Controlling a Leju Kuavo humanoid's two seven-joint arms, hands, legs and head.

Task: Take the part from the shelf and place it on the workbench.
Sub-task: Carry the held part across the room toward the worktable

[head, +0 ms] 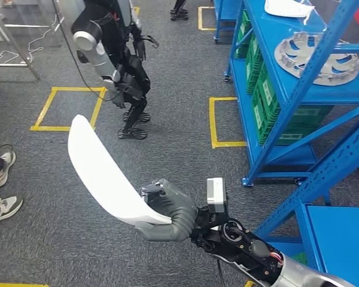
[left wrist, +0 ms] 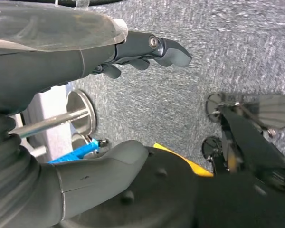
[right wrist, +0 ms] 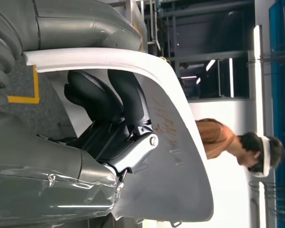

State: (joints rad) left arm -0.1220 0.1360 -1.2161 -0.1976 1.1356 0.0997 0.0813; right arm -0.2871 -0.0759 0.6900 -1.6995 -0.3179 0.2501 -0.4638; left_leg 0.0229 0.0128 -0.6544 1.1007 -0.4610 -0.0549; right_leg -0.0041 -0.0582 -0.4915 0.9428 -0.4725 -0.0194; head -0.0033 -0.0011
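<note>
The part is a long, curved white panel held out over the grey carpet, left of the blue shelf. My right hand grips its near end, coming in from the lower right. In the right wrist view the thumb lies along the panel's outer edge and the dark fingers press on the inner face of the white panel. My left hand hangs over the floor with its fingers held apart from the thumb and nothing between them.
The shelf carries a silver wheel cover, another white piece and green crates. A blue flat surface lies at the lower right. Another robot stands ahead on the left. A person's shoes are at the left edge.
</note>
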